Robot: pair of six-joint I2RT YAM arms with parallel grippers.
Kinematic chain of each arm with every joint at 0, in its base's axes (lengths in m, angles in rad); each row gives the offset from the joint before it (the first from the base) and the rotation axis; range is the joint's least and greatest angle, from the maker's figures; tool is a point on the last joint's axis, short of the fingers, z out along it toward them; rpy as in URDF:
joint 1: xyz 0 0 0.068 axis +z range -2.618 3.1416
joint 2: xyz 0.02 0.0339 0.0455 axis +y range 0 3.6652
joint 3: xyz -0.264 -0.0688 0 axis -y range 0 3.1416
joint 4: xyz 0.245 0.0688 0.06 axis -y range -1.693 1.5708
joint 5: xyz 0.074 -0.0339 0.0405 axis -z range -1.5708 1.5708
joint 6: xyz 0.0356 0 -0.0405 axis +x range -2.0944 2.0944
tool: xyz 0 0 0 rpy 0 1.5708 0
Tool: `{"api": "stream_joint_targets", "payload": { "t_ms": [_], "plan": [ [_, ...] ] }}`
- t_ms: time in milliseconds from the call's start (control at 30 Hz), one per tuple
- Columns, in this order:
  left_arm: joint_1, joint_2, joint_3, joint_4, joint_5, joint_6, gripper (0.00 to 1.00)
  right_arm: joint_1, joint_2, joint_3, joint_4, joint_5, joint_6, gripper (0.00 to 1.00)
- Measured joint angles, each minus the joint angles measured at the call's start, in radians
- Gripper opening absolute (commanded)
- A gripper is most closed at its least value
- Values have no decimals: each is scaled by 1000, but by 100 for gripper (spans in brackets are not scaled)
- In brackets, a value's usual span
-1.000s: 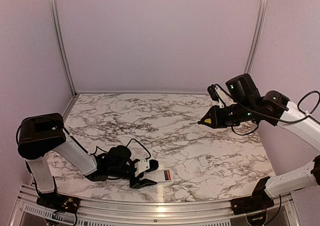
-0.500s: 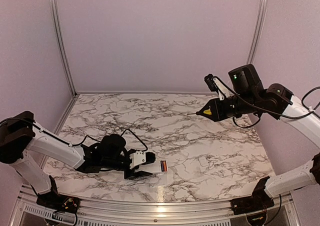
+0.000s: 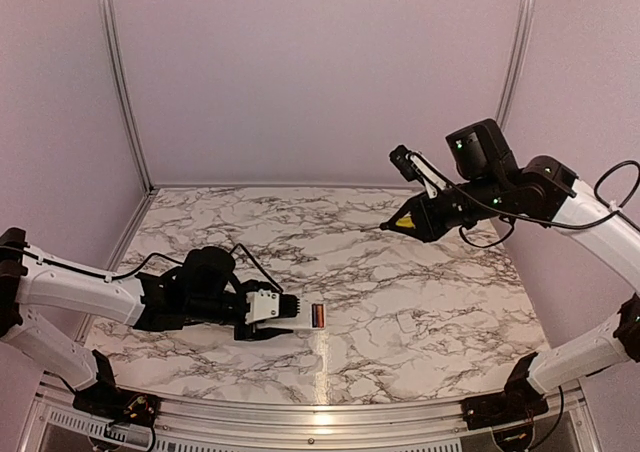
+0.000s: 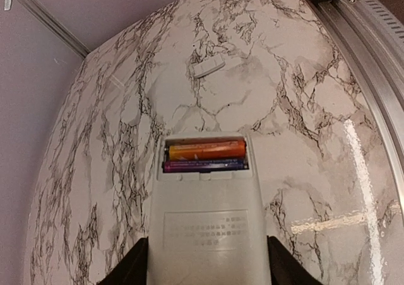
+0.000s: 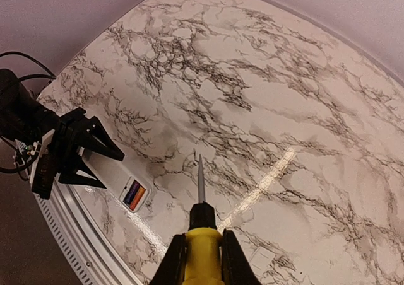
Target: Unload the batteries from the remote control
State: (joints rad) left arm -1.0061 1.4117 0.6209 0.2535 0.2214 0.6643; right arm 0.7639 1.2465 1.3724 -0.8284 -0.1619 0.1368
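The left gripper (image 4: 206,269) clamps the remote (image 4: 205,228) by its sides; its open end, the one far from the gripper, holds both batteries (image 4: 205,157); the right gripper (image 5: 202,263) is closed on the screwdriver (image 5: 201,197), whose tip is well apart from the remote. I judge the tip could slip off a round battery; a hard pry could twist the remote out of the grip; a freed battery could roll away.

We see a glossy marble-patterned table (image 4: 303,108), a matt white plastic remote control (image 4: 205,234) and shiny-skinned batteries (image 4: 205,150).
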Motion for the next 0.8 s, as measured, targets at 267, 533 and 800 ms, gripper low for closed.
{"api": "stream_joint_targets", "payload": {
  "t_ms": [267,533,800],
  "plan": [
    [0,-43,0,-83,0,101,0,155,64,58,-18,-13,-77,0],
    [0,-55,1,-149,12,143,0,302,129,56,-26,-31,-151,0],
    [0,-64,1,-175,31,148,0,321,142,28,-26,-48,-175,0]
  ]
}}
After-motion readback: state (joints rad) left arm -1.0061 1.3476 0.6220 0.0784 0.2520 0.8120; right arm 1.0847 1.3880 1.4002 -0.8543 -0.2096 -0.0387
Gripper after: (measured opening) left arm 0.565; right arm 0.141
